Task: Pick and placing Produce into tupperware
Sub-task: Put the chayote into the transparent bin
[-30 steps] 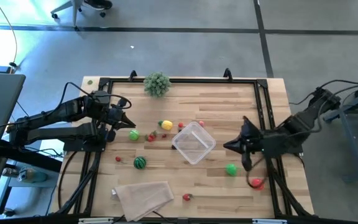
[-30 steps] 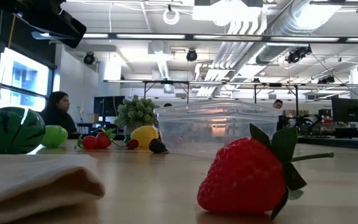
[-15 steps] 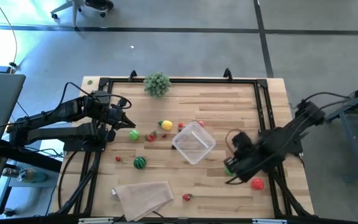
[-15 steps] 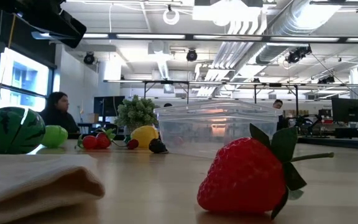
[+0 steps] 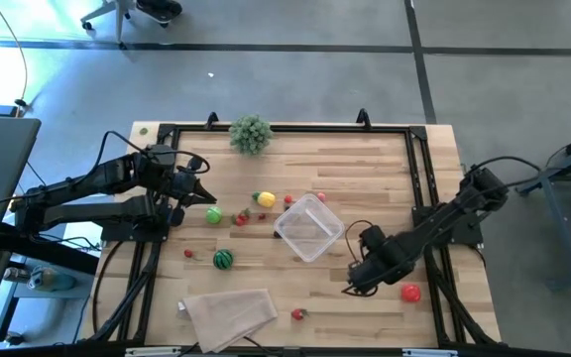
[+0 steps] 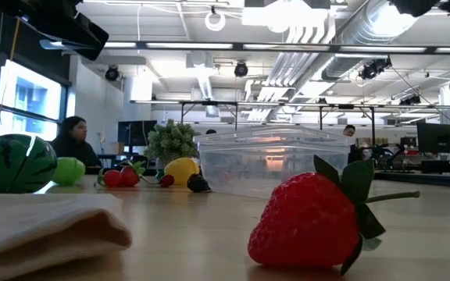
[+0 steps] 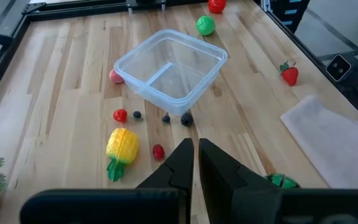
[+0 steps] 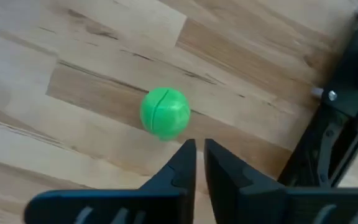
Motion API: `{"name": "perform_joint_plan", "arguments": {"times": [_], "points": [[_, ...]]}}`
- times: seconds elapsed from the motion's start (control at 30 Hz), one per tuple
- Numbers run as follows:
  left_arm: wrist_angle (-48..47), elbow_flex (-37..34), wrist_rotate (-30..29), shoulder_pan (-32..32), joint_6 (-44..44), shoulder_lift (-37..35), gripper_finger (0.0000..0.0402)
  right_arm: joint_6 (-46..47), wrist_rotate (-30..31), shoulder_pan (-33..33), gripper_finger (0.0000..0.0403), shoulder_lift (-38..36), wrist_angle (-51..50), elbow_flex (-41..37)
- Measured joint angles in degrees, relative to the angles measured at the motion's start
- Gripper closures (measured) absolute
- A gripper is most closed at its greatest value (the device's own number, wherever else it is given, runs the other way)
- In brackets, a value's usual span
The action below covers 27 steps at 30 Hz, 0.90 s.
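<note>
The clear tupperware [image 5: 308,227] [image 7: 169,71] [image 6: 276,160] stands on its base mid-table, with nothing in it. Produce lies scattered around it: a yellow fruit [image 5: 265,199] [image 7: 122,147], a striped watermelon ball [image 5: 223,259] [image 6: 12,162], a strawberry [image 5: 298,314] [image 6: 311,222], a red tomato [image 5: 410,292] and small berries. My right gripper [image 5: 361,275] [image 8: 196,154] is just starting to open and points down over a green ball [image 8: 165,113], which lies just past its fingertips; the high view hides the ball under the arm. My left gripper [image 5: 209,196] [image 7: 196,152] waits, shut, at the table's left.
A folded beige cloth [image 5: 228,312] [image 7: 331,140] lies at the near edge. A bushy grey-green plant [image 5: 251,133] stands at the far edge. A black frame [image 5: 419,178] runs around the tabletop. People sit in the room beyond the table.
My right arm has swung from the table's right side toward the near edge and a little left, tipping down until its gripper stands over the green ball, which the high view showed before and now hides. Nothing on the table has moved.
</note>
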Motion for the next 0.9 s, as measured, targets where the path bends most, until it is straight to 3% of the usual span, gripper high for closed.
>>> {"name": "perform_joint_plan", "arguments": {"times": [0.4,0.73,0.9], "points": [[0.0,0.0,0.0,0.0,0.0,0.0,0.0385,0.6,0.4,0.5,0.0274,0.0,11.8,-8.0],[0.0,0.0,0.0,0.0,0.0,0.0,0.0385,3.7,4.3,3.6,0.026,0.0,11.9,-9.2],[0.0,0.0,0.0,0.0,0.0,0.0,0.0385,12.5,6.7,5.2,0.026,0.0,10.5,-9.2]]}}
